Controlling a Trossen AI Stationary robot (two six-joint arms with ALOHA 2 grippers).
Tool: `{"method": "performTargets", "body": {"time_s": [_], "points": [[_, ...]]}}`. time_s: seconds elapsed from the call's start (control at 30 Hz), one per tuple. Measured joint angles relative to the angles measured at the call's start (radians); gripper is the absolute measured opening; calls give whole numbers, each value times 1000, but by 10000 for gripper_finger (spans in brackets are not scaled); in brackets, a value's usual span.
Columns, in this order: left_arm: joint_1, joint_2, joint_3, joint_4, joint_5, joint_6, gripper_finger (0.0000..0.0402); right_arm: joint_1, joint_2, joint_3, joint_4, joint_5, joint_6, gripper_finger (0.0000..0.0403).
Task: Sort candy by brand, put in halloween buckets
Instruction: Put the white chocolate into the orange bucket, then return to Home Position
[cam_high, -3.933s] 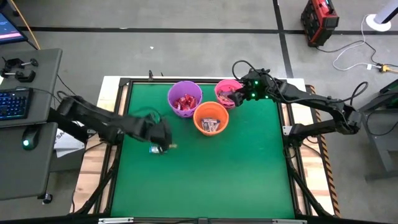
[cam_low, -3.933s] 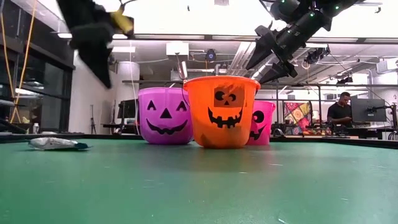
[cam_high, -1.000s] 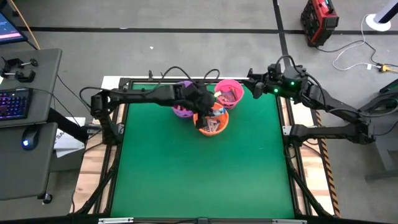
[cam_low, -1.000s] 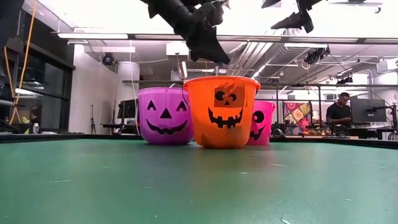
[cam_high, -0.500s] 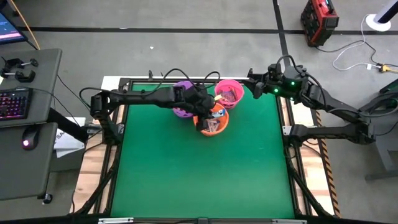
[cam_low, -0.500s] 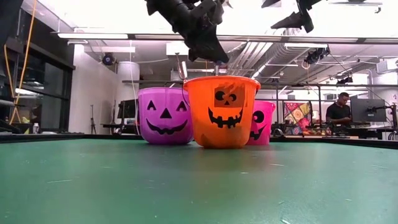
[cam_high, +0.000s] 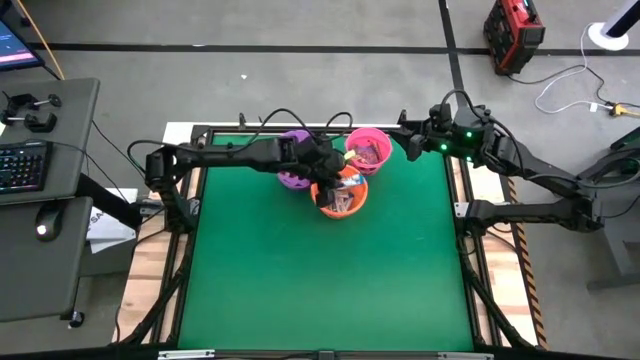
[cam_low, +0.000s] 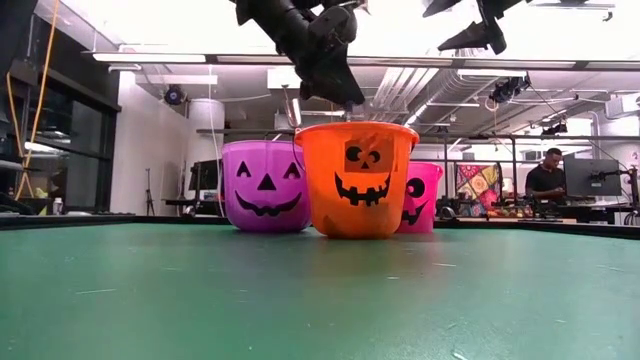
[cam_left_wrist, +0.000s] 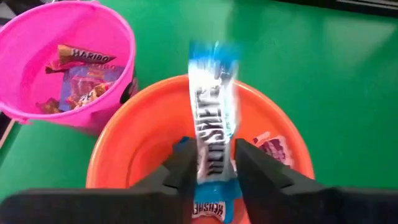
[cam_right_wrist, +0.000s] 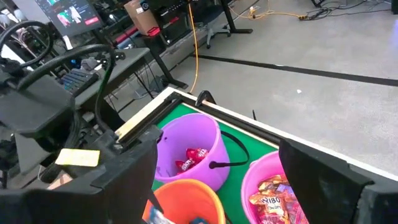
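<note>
I see three buckets clustered at the table's 12 o'clock edge: the purple bucket (cam_high: 291, 176) at 10 o'clock of the orange bucket (cam_high: 340, 195), the pink bucket (cam_high: 368, 150) at its 1 o'clock, each holding candy. My left arm's own bulk hides much of the purple pail from above. The left gripper (cam_left_wrist: 211, 167) hangs over the orange bucket, fingers slightly parted, a blue-and-white candy bar (cam_left_wrist: 212, 124) upright between them. The right gripper (cam_high: 404, 140) waits at 3 o'clock of the pink bucket, spread wide, empty.
</note>
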Motion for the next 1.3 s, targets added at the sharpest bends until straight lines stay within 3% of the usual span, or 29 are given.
{"method": "performTargets", "body": {"time_s": [0.2,0.43,0.7,0.8,1.07,1.13,1.2,1.3], "points": [[12,0,0,0,0,-15,153,0,0,0,0,0,-2,330],[14,-21,-1,-17,1,-41,175,0,0,0,-1,0,-2,330],[101,-282,-46,39,-7,-34,166,0,2,0,-47,0,-57,330],[114,-413,-177,195,8,-72,144,1,2,0,-67,-31,-103,330],[30,-731,-720,754,8,-271,17,4,2,0,-7,-204,5,329],[17,-795,-835,875,2,-315,7,20,2,0,-7,-223,-26,322],[11,-853,-940,977,-17,-354,11,44,2,0,-5,-235,-64,300],[1,-926,-1075,1074,-63,-405,4,87,2,0,-5,-246,-65,234]]}}
